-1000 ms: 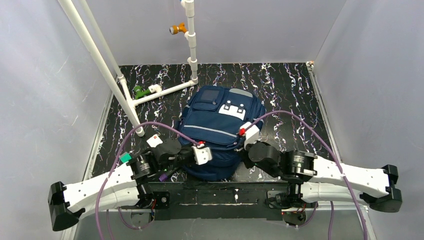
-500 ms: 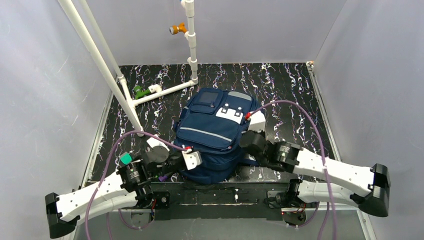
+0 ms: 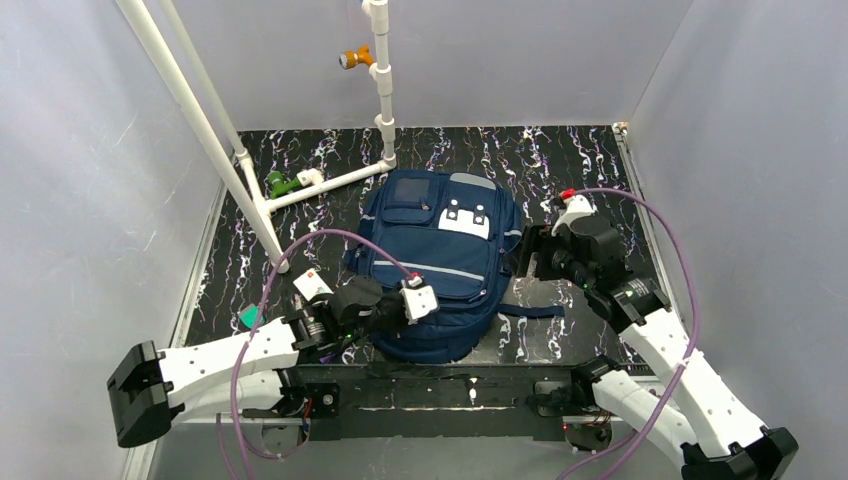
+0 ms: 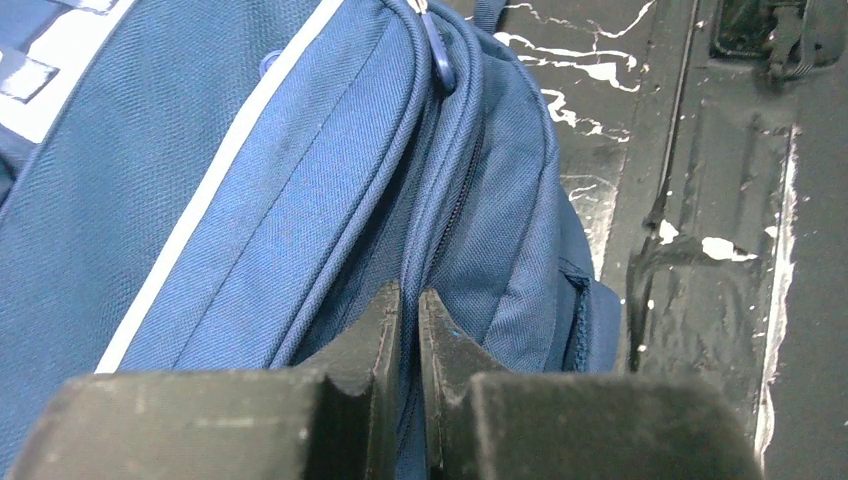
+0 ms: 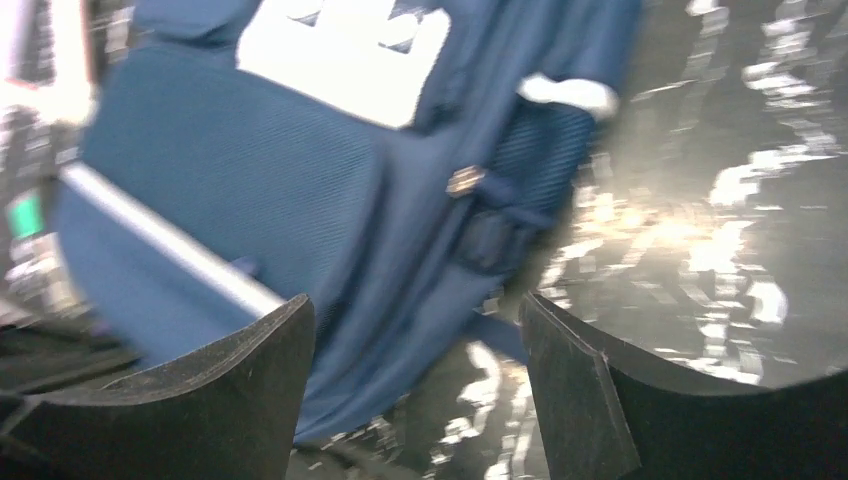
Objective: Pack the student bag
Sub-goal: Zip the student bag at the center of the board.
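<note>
Near the near edge of the tabletop, about midway along it, the student bag lies front-up. My left fingers are pinched tight on its fabric beside a zip; my right fingers gape wide, holding nothing, just off its right side.

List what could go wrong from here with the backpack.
1. The left jaws pinch only a thin fold at the backpack's zip seam; it may slip free.
2. The right jaws stand open, clear of the bag, so a single hold could twist it.
3. The loose strap lies near the right arm and might snag.
</note>
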You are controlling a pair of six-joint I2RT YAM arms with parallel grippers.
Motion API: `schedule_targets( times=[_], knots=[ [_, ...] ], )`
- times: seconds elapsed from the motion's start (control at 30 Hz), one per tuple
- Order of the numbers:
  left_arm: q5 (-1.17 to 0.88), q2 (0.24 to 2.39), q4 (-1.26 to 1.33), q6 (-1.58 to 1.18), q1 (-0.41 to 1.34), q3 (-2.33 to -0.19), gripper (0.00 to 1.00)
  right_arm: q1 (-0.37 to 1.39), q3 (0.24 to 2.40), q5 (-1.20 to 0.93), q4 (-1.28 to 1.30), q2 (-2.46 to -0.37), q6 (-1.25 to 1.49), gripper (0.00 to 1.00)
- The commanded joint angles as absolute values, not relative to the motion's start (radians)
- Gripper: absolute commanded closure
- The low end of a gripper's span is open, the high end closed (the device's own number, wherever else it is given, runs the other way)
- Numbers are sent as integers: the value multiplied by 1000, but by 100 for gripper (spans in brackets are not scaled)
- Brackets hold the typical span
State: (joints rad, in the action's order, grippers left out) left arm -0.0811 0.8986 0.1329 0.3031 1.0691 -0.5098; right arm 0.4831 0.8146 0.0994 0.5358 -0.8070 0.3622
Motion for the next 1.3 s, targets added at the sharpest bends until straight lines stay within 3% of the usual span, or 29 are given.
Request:
schedule_targets(
  times=[0.0,0.23,0.5,0.67,0.93,1.23,1.27],
  knots=[
    [-124,965,240,236,1062,-565,100,499,748,-284,442,-766,587,21],
    [-160,1046,264,166,1062,-583,100,656,681,-186,370,-752,710,24],
    [-154,1050,270,146,1061,-585,100,855,662,142,403,-844,735,54],
    [-153,1036,270,132,1062,-572,100,857,668,263,487,-843,735,51],
    [-172,1048,274,120,1061,-579,100,877,632,260,363,-902,758,50],
    [-167,1065,285,101,1062,-569,100,982,670,146,310,-892,777,82],
    [-172,1066,285,99,1062,-570,93,983,665,89,285,-890,790,83]
  ],
)
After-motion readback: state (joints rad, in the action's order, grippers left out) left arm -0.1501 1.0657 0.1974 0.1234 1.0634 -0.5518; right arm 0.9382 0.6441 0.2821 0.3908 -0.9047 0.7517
